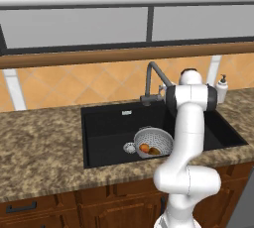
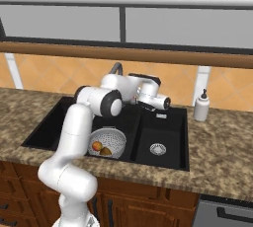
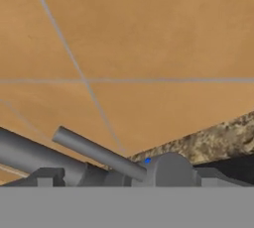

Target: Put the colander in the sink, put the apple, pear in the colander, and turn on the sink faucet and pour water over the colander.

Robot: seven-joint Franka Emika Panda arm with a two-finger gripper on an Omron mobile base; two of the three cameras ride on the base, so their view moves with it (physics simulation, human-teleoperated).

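The grey perforated colander (image 1: 153,141) (image 2: 107,142) sits in the larger basin of the black sink (image 1: 106,133) (image 2: 165,127), near its front. Inside it lie the red-orange apple (image 1: 144,147) (image 2: 97,146) and the yellowish-brown pear (image 1: 155,150) (image 2: 105,151). My gripper (image 2: 145,104) (image 3: 126,177) is at the base of the dark sink faucet (image 1: 154,76) (image 2: 116,67), behind the sink. In the hand view the faucet's lever (image 3: 99,153) slants just above my spread tips, and the gripper is open. The water is out of view.
A white soap dispenser (image 1: 222,88) (image 2: 201,105) stands on the granite counter (image 1: 39,142) (image 2: 222,152) right of the sink. The smaller basin's silver drain (image 2: 157,148) lies right of the colander. An orange tiled wall (image 3: 149,48) rises behind the faucet.
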